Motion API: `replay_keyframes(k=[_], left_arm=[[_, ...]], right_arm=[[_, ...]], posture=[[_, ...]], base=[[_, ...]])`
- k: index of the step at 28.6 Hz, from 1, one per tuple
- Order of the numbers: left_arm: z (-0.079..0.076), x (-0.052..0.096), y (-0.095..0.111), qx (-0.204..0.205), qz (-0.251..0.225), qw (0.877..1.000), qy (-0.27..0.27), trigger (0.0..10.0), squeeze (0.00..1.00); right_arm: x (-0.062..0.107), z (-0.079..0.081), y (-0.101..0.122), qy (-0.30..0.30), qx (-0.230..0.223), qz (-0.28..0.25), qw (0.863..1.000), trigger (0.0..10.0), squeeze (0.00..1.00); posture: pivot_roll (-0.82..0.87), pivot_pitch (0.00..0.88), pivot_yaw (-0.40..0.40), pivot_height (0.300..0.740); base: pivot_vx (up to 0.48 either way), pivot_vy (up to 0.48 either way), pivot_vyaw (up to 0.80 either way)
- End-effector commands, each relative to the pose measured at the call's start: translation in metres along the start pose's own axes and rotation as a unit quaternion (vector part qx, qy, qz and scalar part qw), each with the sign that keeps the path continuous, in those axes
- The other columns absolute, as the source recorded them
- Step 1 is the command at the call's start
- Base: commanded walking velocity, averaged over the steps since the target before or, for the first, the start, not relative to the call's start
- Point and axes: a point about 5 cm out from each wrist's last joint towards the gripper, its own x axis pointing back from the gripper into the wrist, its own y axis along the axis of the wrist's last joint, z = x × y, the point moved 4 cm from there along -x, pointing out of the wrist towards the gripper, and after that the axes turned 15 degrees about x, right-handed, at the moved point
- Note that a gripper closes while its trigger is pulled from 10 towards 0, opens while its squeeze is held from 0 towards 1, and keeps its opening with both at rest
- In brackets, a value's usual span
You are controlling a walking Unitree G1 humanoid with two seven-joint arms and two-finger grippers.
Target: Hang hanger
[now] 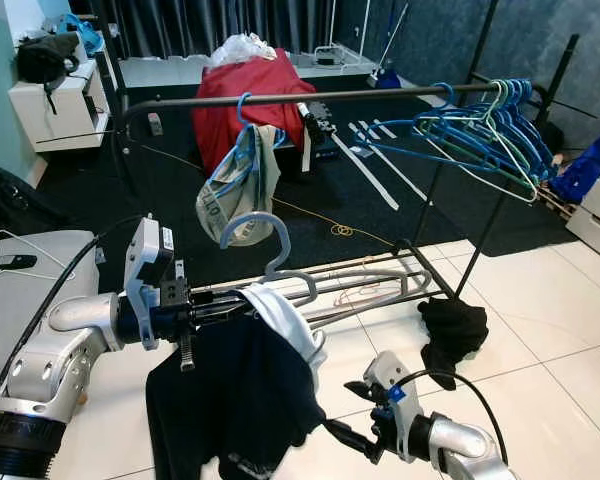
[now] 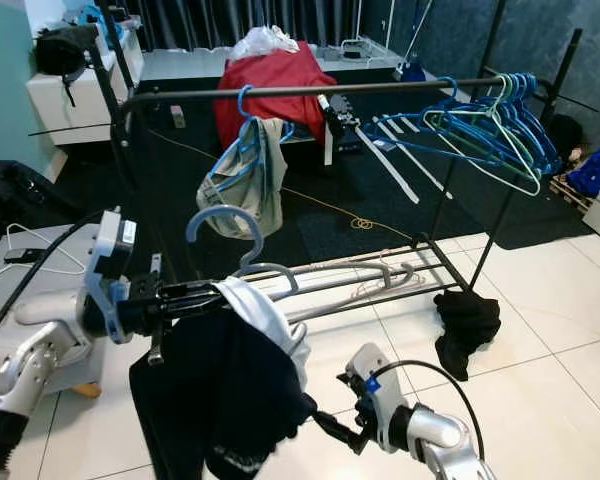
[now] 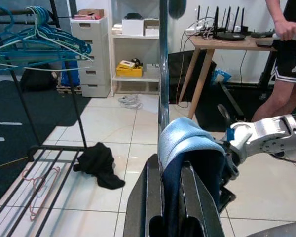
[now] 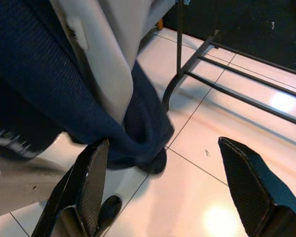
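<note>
My left gripper (image 1: 242, 298) is shut on a pale blue hanger (image 1: 265, 240) that carries a dark navy garment (image 1: 235, 390) with a white collar. The hook points up, in front of and below the dark clothes rail (image 1: 330, 97). In the left wrist view the fingers (image 3: 149, 197) clamp the hanger and collar (image 3: 180, 140). My right gripper (image 1: 342, 412) is open, low down beside the garment's lower right edge. In the right wrist view its fingers (image 4: 89, 185) are spread wide, with the navy fabric (image 4: 64, 98) just beyond them.
Several blue and green hangers (image 1: 490, 130) crowd the rail's right end, and a grey garment (image 1: 238, 190) hangs left of centre. A black cloth (image 1: 450, 332) lies on the tiles by the rack's base (image 1: 380, 280). A person (image 3: 286, 59) stands by a desk.
</note>
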Motion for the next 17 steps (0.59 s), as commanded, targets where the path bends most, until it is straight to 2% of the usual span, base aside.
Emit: replay_keyframes(k=[1,2,3,5,6,7,8,10,14,15,17], left_arm=[[-0.005,-0.004,0.015,-0.018,-0.019,0.999,-0.023,0.0,0.00],[-0.006,-0.005,0.017,-0.016,-0.021,0.999,-0.030,0.0,0.00],[-0.008,-0.005,0.019,-0.013,-0.027,0.999,-0.036,0.0,0.00],[-0.009,-0.006,0.021,-0.011,-0.030,0.999,-0.039,0.0,0.00],[-0.010,-0.007,0.024,-0.009,-0.039,0.998,-0.044,0.0,0.00],[-0.010,-0.007,0.024,-0.009,-0.039,0.998,-0.044,0.0,0.00],[-0.010,-0.008,0.026,-0.007,-0.045,0.998,-0.047,0.0,0.00],[-0.012,-0.009,0.029,-0.002,-0.053,0.997,-0.058,0.0,0.00],[-0.015,-0.010,0.030,0.002,-0.054,0.996,-0.070,0.0,0.00],[-0.017,-0.012,0.030,0.001,-0.052,0.995,-0.080,0.0,0.00],[-0.017,-0.012,0.030,0.001,-0.052,0.995,-0.080,0.0,0.00]], right_arm=[[-0.006,-0.002,0.006,-0.006,0.074,-0.001,0.997,10.0,0.00],[-0.009,-0.004,0.012,-0.011,0.122,-0.007,0.992,10.0,0.00],[-0.013,0.001,0.018,0.002,0.151,-0.021,0.988,10.0,0.00],[-0.015,0.004,0.021,0.012,0.164,-0.031,0.986,10.0,0.00],[-0.017,0.014,0.023,0.043,0.152,-0.042,0.987,10.0,0.00],[-0.017,0.014,0.023,0.043,0.152,-0.042,0.987,10.0,0.00],[-0.019,0.020,0.023,0.064,0.143,-0.049,0.986,10.0,0.00],[-0.022,0.036,0.020,0.121,0.111,-0.054,0.985,10.0,0.00],[-0.024,0.043,0.017,0.158,0.090,-0.054,0.982,10.0,0.00],[-0.027,0.044,0.015,0.170,0.078,-0.049,0.981,7.8,0.00],[-0.027,0.044,0.015,0.170,0.078,-0.049,0.981,7.8,0.00]], posture=[[-0.08,0.099,-0.005,0.740],[-0.08,0.099,-0.005,0.740],[-0.08,0.100,-0.002,0.740],[-0.08,0.100,-0.002,0.740],[-0.08,0.102,-0.001,0.740],[-0.08,0.102,-0.001,0.740],[-0.08,0.102,-0.001,0.740],[-0.08,0.101,0.000,0.740],[-0.08,0.101,0.000,0.740],[-0.08,0.100,-0.001,0.740],[-0.08,0.100,-0.001,0.740]], base=[[0.000,0.000,0.00],[0.000,0.000,0.00],[0.000,0.000,0.00],[0.000,0.000,0.00],[0.000,0.000,0.00],[0.000,0.000,0.00],[0.000,0.000,0.00],[0.000,0.000,0.00],[0.000,0.000,0.00],[0.000,0.000,0.00],[0.000,0.000,0.00]])
